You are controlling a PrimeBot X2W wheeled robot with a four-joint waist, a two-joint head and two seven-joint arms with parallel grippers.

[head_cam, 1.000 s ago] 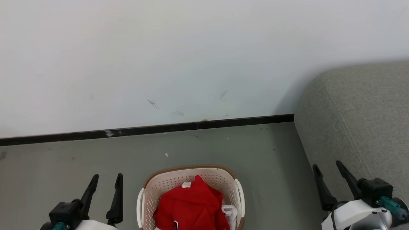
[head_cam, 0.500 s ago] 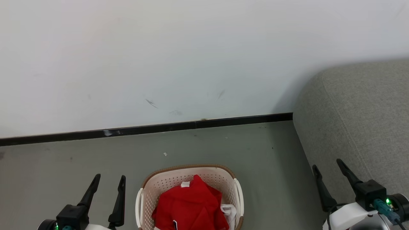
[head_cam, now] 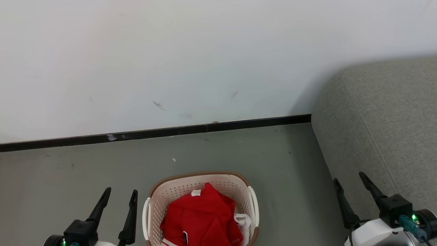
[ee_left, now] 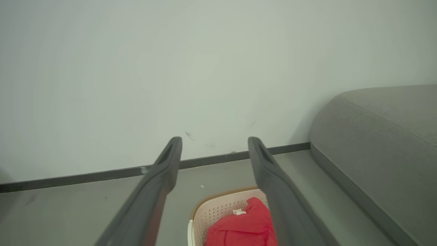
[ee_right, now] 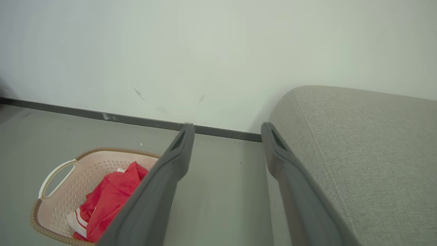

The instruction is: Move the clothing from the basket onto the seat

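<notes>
The cream basket (head_cam: 160, 201) with a brown rim stands on the grey floor at the bottom centre, and red clothing (head_cam: 201, 218) with white trim is piled inside it. The grey seat (head_cam: 382, 116) fills the right side. My left gripper (head_cam: 121, 193) hangs open just left of the basket, nothing between its fingers. Over the seat's front edge, my right gripper (head_cam: 348, 177) is open and empty too. The left wrist view shows the basket (ee_left: 211, 212), the clothing (ee_left: 244, 229) and the seat (ee_left: 375, 136). In the right wrist view the basket (ee_right: 65, 191), clothing (ee_right: 109, 198) and seat (ee_right: 358, 136) appear.
A white wall (head_cam: 170, 61) with a black baseboard (head_cam: 153, 133) runs behind the basket. Bare grey floor (head_cam: 290, 177) lies between the basket and the seat, and more of it to the left.
The head view has shifted, so the whole scene sits a little higher in the picture. My left gripper has edged right, closer to the basket. The clothing lies as before.
</notes>
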